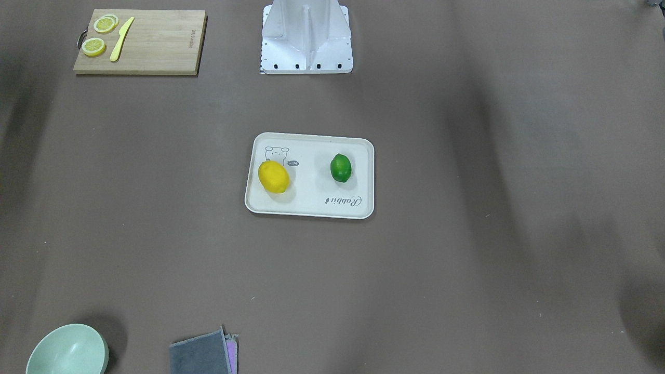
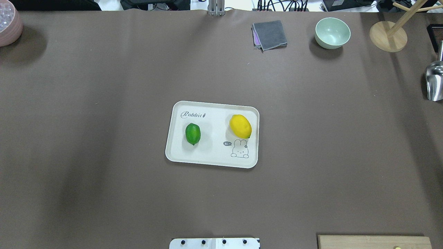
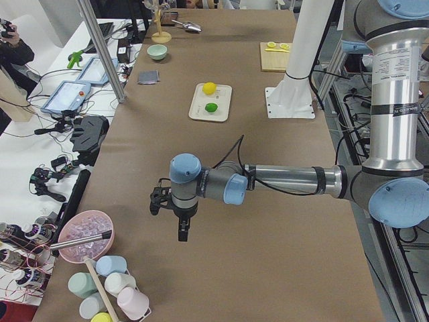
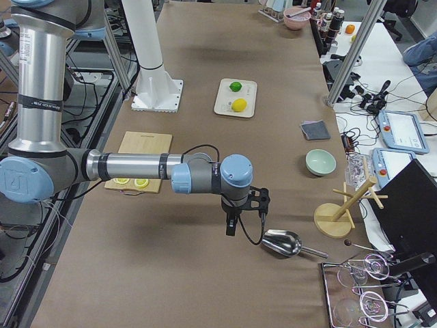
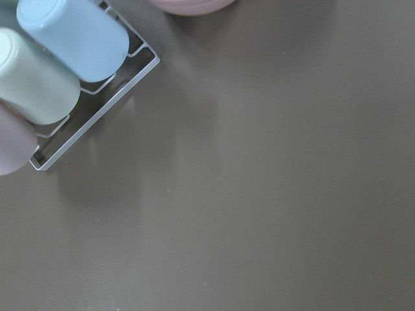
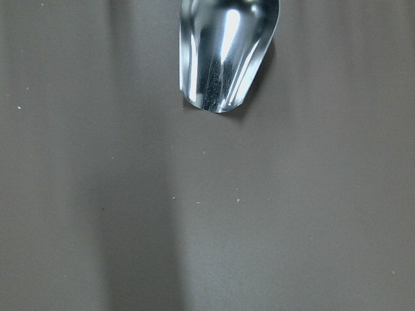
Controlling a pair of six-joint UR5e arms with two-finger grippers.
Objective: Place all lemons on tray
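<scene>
You have both lemons lying on the tray [image 2: 214, 157] at mid-bench, the yellow lemon [image 2: 240, 126] on the robot's right and the green lemon [image 2: 192, 133] on its left, long axes running roughly front to back. The left jaws hang far off by the cups [image 5: 71, 39], the right jaws by the metal scoop [image 6: 227, 52]. Neither is nearer, and both stand wide open.
</scene>
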